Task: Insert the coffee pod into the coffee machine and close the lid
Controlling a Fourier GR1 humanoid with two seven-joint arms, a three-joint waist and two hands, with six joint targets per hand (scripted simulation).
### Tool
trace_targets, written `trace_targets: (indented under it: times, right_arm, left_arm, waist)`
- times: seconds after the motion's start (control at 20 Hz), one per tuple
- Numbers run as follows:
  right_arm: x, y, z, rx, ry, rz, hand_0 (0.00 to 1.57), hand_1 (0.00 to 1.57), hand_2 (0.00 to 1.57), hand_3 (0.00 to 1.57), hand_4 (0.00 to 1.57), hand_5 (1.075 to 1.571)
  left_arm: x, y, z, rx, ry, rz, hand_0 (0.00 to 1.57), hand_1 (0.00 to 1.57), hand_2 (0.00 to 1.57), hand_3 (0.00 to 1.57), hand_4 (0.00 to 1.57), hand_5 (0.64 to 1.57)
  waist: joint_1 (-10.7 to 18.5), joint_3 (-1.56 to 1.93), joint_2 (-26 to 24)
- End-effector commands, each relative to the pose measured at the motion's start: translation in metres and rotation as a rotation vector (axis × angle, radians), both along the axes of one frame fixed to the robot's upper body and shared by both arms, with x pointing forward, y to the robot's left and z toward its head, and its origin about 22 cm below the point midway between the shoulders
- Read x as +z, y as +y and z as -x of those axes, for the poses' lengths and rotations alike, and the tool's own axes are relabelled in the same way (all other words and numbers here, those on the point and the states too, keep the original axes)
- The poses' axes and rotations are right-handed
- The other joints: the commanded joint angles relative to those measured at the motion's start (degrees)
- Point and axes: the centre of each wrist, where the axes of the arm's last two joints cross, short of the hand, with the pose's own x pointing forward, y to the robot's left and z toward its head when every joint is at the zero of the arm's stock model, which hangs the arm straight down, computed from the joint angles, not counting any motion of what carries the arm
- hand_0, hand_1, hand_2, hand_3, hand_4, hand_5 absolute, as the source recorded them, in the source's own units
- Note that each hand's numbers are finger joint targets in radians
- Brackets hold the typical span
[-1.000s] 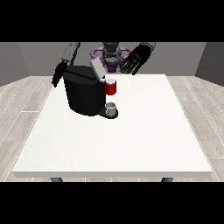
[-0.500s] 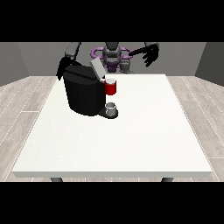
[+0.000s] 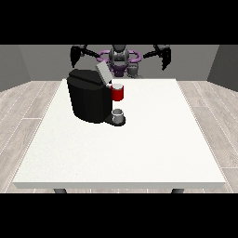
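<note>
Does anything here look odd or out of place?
Mostly the coffee machine: its lid stands tilted up, open. Both hands, one at the view's left and one at the view's right, hang raised away from it. Nothing is spilled.

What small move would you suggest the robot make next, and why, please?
Probably bring the hand at the view's left down toward the raised lid of the coffee machine: the lid stands open, and both hands hang high, apart from the machine.

A large white table bears a black coffee machine near its far left corner.
</note>
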Motion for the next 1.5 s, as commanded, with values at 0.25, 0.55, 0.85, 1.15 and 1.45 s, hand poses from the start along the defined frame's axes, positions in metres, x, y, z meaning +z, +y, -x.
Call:
trace_targets:
  times: [0.25, 0.55, 0.85, 1.15, 1.45]
  right_arm:
    - [0.055, 0.002, -0.029, 0.146, -0.095, 0.066, 0.00, 0.00, 0.00, 0.00, 0.25, 1.571]
    - [0.070, -0.036, -0.053, 0.029, -0.113, 0.045, 0.00, 0.00, 0.00, 0.00, 0.00, 1.571]
    - [0.088, -0.012, -0.071, 0.083, -0.116, -0.067, 0.00, 0.00, 0.00, 0.00, 0.08, 1.571]
    - [0.084, -0.008, -0.079, 0.082, -0.082, -0.129, 0.00, 0.00, 0.00, 0.00, 0.17, 1.571]
    - [0.078, 0.000, -0.090, 0.101, -0.131, -0.104, 0.00, 0.00, 0.00, 0.00, 0.00, 1.571]
  left_arm:
    - [-0.010, 0.000, 0.023, 0.020, 0.053, 0.057, 0.00, 0.00, 0.00, 0.00, 0.41, 1.571]
    - [0.011, -0.014, 0.025, -0.046, -0.041, 0.090, 0.00, 0.00, 0.00, 0.00, 0.37, 1.571]
    - [0.033, -0.012, 0.027, 0.001, -0.126, 0.080, 0.00, 0.00, 0.00, 0.00, 0.35, 1.571]
    - [0.048, 0.000, 0.040, 0.010, -0.160, 0.080, 0.00, 0.00, 0.00, 0.00, 0.35, 1.571]
    - [0.070, -0.006, 0.044, -0.006, -0.242, 0.073, 0.00, 0.00, 0.00, 0.00, 0.36, 1.571]
  waist:
    - [3.49, 0.02, -2.06]
    - [8.94, 0.05, 3.69]
    - [6.36, 0.03, 8.67]
    - [5.99, 0.03, 10.90]
    - [7.21, 0.04, 16.51]
